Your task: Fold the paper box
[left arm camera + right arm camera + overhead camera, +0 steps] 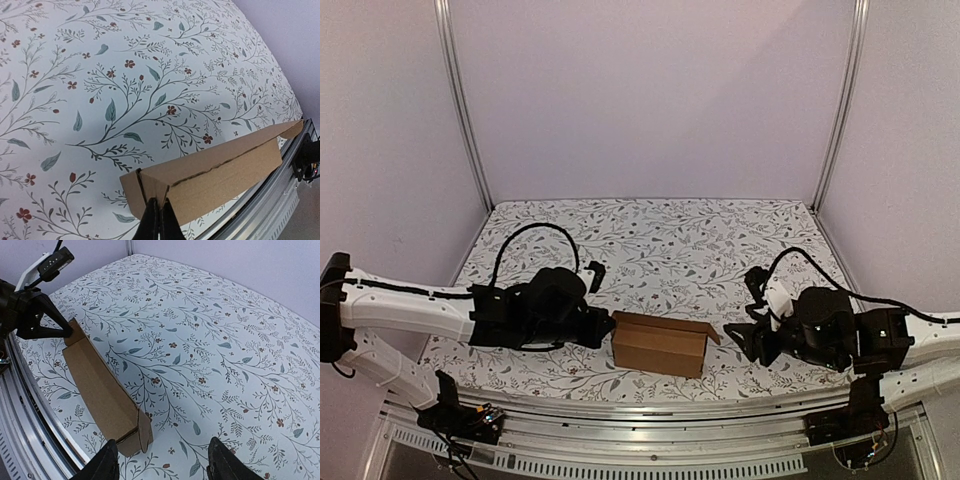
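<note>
The paper box [660, 348] is a small oblong brown carton lying on the floral table near the front edge. It also shows in the left wrist view [225, 170] and the right wrist view [95, 385]. My left gripper [610, 328] is shut, and its tips [159, 217] touch the carton's left end; it also shows in the right wrist view [67, 332]. My right gripper [738, 338] is open and empty [162, 465], just off the carton's right end. The end flap [145, 432] there stands ajar.
An aluminium rail [650, 412] runs along the table's near edge, close in front of the carton [270, 210] [30, 425]. Plain walls and two metal posts [465, 110] enclose the table. The floral cloth [660, 240] stretches behind the carton.
</note>
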You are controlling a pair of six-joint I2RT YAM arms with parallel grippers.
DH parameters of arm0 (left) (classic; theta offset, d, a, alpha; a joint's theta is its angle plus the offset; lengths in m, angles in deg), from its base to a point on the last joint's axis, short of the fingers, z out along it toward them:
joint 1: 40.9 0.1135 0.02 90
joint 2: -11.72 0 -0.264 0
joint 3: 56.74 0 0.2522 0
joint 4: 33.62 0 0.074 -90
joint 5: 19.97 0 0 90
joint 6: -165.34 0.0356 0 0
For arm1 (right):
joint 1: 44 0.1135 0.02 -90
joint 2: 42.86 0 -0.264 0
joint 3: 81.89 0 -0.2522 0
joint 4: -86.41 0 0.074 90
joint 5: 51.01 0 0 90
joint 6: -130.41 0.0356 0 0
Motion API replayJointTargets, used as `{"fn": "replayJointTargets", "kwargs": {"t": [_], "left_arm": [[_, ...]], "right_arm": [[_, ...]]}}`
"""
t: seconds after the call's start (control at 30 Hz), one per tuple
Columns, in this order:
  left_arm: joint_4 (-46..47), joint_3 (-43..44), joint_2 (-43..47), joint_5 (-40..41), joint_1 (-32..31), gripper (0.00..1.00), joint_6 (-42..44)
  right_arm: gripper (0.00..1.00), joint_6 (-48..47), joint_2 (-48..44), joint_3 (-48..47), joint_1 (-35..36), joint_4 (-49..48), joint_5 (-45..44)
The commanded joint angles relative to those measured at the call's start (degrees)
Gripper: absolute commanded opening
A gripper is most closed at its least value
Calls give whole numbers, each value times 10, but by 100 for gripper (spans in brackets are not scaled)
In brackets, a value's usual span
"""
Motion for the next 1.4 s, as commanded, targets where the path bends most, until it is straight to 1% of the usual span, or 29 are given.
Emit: {"fn": "replayJointTargets", "kwargs": {"t": [0.0,0.17,0.47,0.8,0.97,1.13,1.17,1.37], "left_arm": [[-86,-4,-26,-9,-12,0,-10],[-89,0,-32,-10,-12,0,-11],[-92,6,-40,-12,-13,0,-8],[-96,4,-37,-10,-14,0,-8],[-96,3,-35,-9,-14,0,-8],[-98,4,-35,-8,-14,0,-10],[-98,4,-35,-8,-14,0,-11],[-101,6,-34,-7,-16,0,-12]], "right_arm": [[56,43,37,-30,2,86,13],[48,53,68,-42,2,93,21],[43,60,124,-66,3,91,24],[30,53,177,-97,2,92,15],[17,51,194,-108,2,100,14],[1,50,204,-119,3,106,25],[0,51,206,-122,3,107,27],[0,63,216,-136,2,114,36]]}}
